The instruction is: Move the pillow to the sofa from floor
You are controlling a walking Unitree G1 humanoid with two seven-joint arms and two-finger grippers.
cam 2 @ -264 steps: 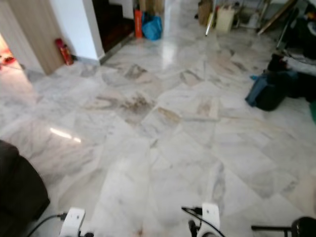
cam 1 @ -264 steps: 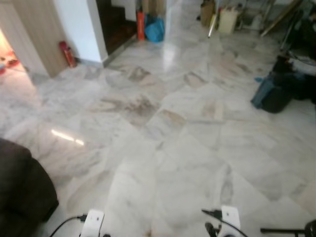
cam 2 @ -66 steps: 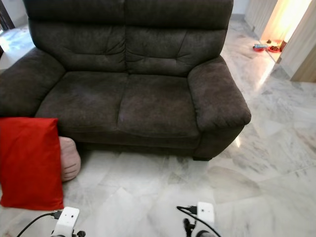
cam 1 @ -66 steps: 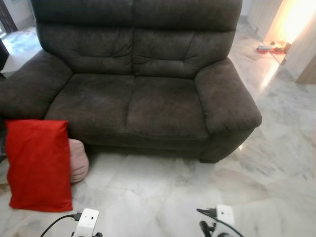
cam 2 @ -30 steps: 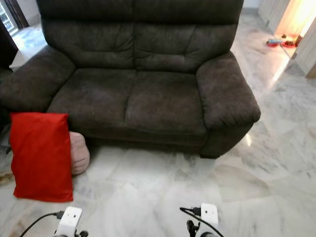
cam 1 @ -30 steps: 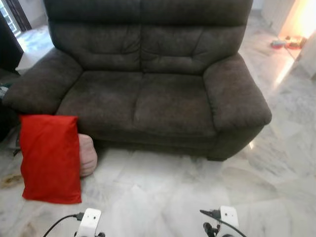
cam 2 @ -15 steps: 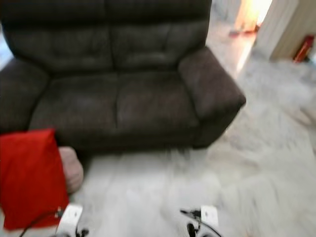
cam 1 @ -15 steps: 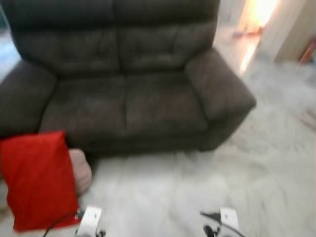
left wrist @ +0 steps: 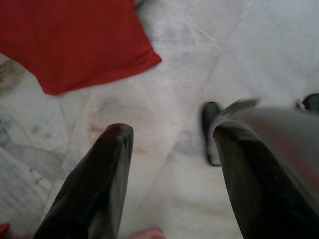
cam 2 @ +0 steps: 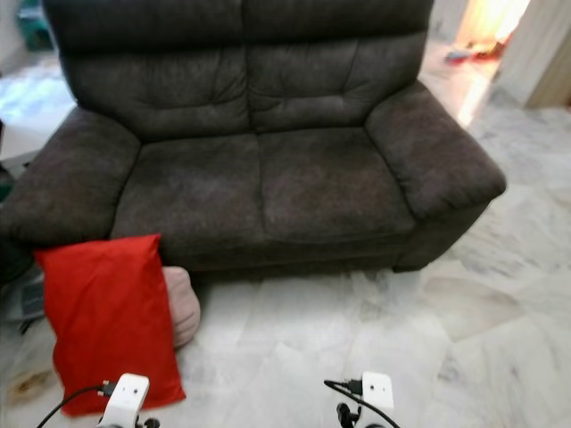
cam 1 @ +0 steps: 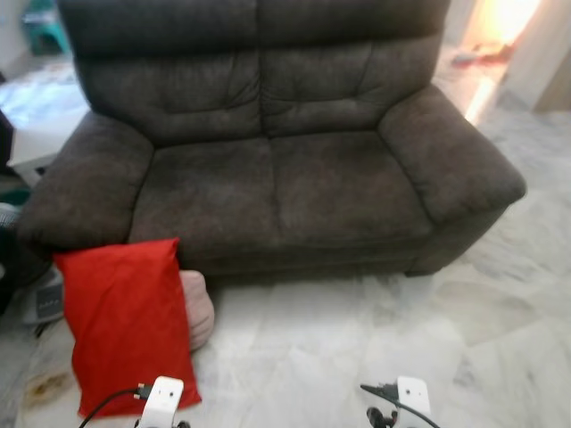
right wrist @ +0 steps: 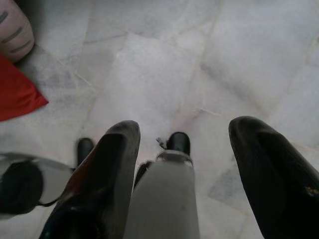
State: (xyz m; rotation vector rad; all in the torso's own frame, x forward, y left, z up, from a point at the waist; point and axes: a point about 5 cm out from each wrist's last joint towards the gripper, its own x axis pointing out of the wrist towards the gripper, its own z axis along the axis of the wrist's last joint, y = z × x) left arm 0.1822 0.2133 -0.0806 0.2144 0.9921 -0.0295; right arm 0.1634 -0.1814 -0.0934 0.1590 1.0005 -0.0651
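A red pillow (cam 1: 125, 321) stands on the marble floor, leaning against the front of the dark brown two-seat sofa (cam 1: 285, 178) below its left armrest. A pink striped cushion (cam 1: 196, 308) lies on the floor behind it. The same red pillow (left wrist: 70, 40) appears in the left wrist view beyond my open left gripper (left wrist: 169, 137). My right gripper (right wrist: 184, 132) hangs open over bare floor, with a corner of the red pillow (right wrist: 17, 97) and the pink cushion (right wrist: 12, 30) off to one side. Both arms hang low.
The sofa seat (cam 2: 268, 187) holds nothing. White marble floor (cam 1: 357, 348) stretches in front of the sofa and to its right. A bright doorway (cam 1: 500, 27) lies at the back right. Small items sit on the floor left of the sofa (cam 1: 45, 299).
The view has swung and steadied, so the sofa and red pillow now sit further right in the picture. The pillow itself has not moved. Both grippers stay low.
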